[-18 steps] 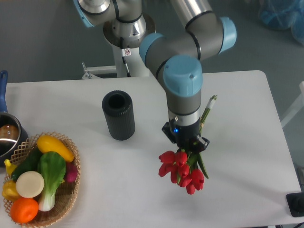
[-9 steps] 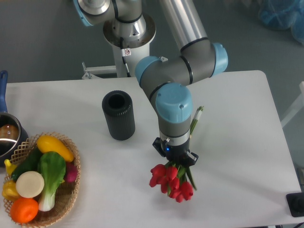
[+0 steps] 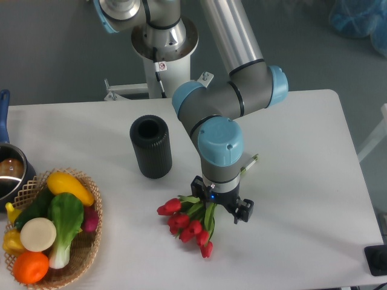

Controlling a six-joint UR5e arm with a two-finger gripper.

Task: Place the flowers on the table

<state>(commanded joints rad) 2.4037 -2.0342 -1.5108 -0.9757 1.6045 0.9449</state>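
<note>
Camera shows me the flowers (image 3: 187, 222) low over the table (image 3: 302, 181), buds fanned left and seemingly touching it. My gripper (image 3: 219, 204) looks open, the stems released. I'd say what's left is to lift away.

- arm (image 3: 227, 106): grey joint housings, light blue end caps, polished silver tube links
- gripper (image 3: 221, 204): black, small blue light lit on its body
- base (image 3: 162, 37): round, silver, red-white sticker below it
</note>
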